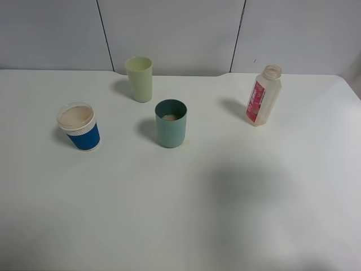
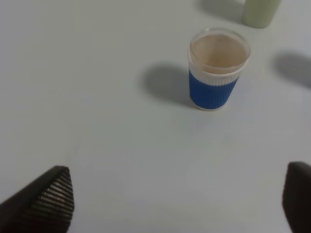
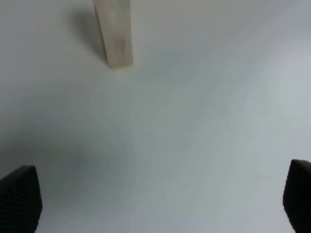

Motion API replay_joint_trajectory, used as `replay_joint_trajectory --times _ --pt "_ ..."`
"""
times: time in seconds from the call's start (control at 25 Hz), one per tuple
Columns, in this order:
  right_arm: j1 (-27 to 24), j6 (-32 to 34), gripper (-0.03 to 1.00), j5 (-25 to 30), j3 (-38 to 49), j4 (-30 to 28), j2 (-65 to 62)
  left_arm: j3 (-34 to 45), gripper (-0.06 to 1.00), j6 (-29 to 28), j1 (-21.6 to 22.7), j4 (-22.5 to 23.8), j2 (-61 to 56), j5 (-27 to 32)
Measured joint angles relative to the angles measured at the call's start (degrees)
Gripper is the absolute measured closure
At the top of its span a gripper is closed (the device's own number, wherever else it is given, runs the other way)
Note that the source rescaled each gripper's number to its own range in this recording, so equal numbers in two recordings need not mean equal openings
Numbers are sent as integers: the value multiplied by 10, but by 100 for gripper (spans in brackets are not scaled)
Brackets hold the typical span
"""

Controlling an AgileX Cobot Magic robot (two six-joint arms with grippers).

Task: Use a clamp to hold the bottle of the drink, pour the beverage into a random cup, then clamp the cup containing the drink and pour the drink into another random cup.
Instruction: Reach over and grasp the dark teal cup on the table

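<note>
A clear bottle (image 1: 263, 95) with a pink label stands uncapped at the back right of the white table; its lower part shows in the right wrist view (image 3: 113, 34). A blue-and-white paper cup (image 1: 79, 126) holding pale drink stands at the left, also in the left wrist view (image 2: 216, 69). A teal cup (image 1: 170, 123) with a little pale drink stands in the middle. A pale green cup (image 1: 139, 78) stands behind it, its base showing in the left wrist view (image 2: 261, 11). My left gripper (image 2: 180, 204) is open and empty, short of the blue cup. My right gripper (image 3: 160, 204) is open and empty, short of the bottle. Neither arm shows in the high view.
The white table (image 1: 180, 214) spreads wide in front of the cups. A grey panelled wall (image 1: 180, 34) stands behind the table's back edge. A soft shadow lies on the table at front right (image 1: 248, 192).
</note>
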Motion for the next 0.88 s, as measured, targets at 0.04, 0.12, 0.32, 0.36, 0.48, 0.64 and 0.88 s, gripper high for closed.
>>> replay_joint_trajectory --times 0.04,0.12,0.32,0.36,0.48,0.64,0.88 --pt "0 0 -3 26 0 2 -18 0 37 0 0 0 0 0" --pt "0 0 -3 54 0 6 -33 0 37 0 0 0 0 0" --pt "0 0 -3 130 0 26 -82 0 37 0 0 0 0 0" --pt "0 -1 -3 137 0 28 -91 0 37 0 0 0 0 0" --pt "0 -2 -3 146 0 32 -103 0 37 0 0 0 0 0" --pt "0 -3 -3 169 34 44 -188 0 37 0 0 0 0 0" --pt "0 -3 -3 151 89 45 -276 0 37 0 0 0 0 0"
